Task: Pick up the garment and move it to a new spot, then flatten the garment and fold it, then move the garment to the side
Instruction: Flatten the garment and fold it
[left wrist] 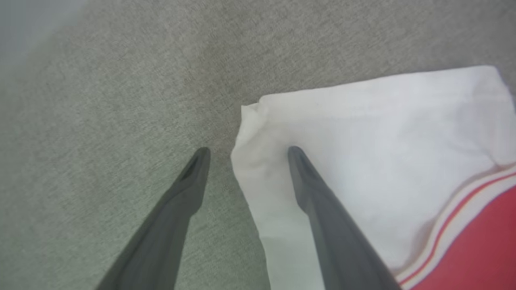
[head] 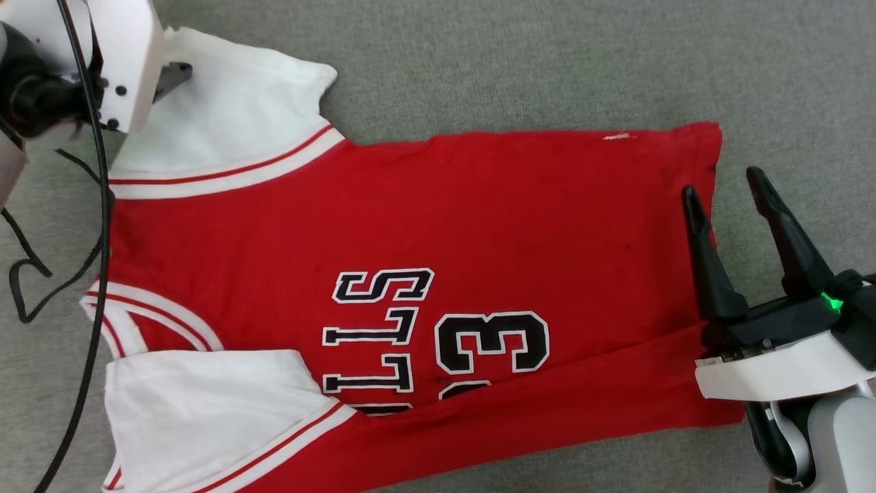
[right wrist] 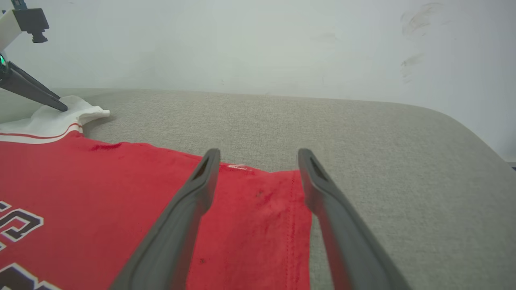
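While the garment [head: 410,226] is laid out (lettering up), the left claw [left wrist: 248,150] and right claw [head: 720,181] are held spread at its ends.

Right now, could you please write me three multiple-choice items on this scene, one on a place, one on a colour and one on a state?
1. Where is the left tool? A. at the hem B. at a white sleeve's corner C. over the number
2. What colour is the shirt's body? A. blue B. green C. red
3. What is the state of the right tool? A. open B. shut on the hem C. shut on a sleeve
Key: 1 B, it straddles the sleeve's edge; 2 C, red cloth spreads over the grey surface; 3 A, its two prongs stand wide apart, gripping nothing.
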